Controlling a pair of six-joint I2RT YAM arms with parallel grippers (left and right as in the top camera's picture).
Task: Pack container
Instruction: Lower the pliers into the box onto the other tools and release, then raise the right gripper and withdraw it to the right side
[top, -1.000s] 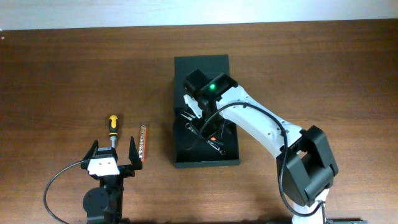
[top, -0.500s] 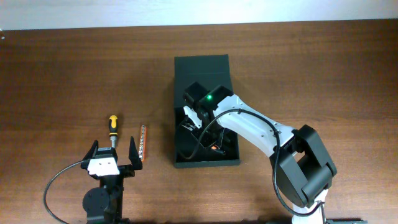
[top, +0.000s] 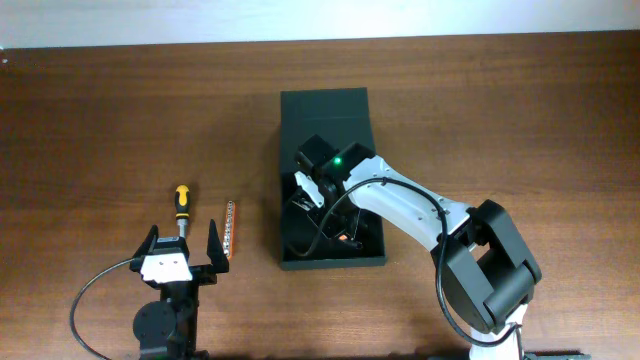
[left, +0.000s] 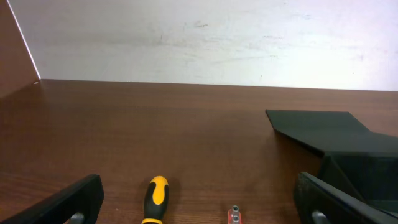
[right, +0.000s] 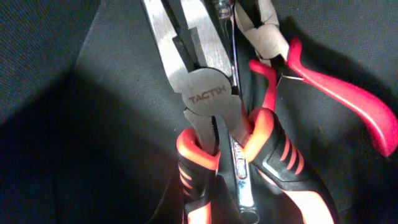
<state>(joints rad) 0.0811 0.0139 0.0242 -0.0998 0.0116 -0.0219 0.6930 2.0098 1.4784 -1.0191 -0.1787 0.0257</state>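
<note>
The container (top: 330, 263) sits mid-table (top: 520, 120) on dark brown wood before a pale wall (left: 199, 37), its flap laid open on the far side. In it I make out one pair of pliers (right: 208, 93), one red-handled cutter (right: 336, 87) and one wrench (right: 239, 180) lying under the pliers. My right gripper (top: 308, 192) is down inside, closed, on what I cannot tell, while my left gripper (top: 183, 240) is spread wide at the near edge behind one screwdriver (top: 182, 205) and one bit strip (top: 229, 228).
</note>
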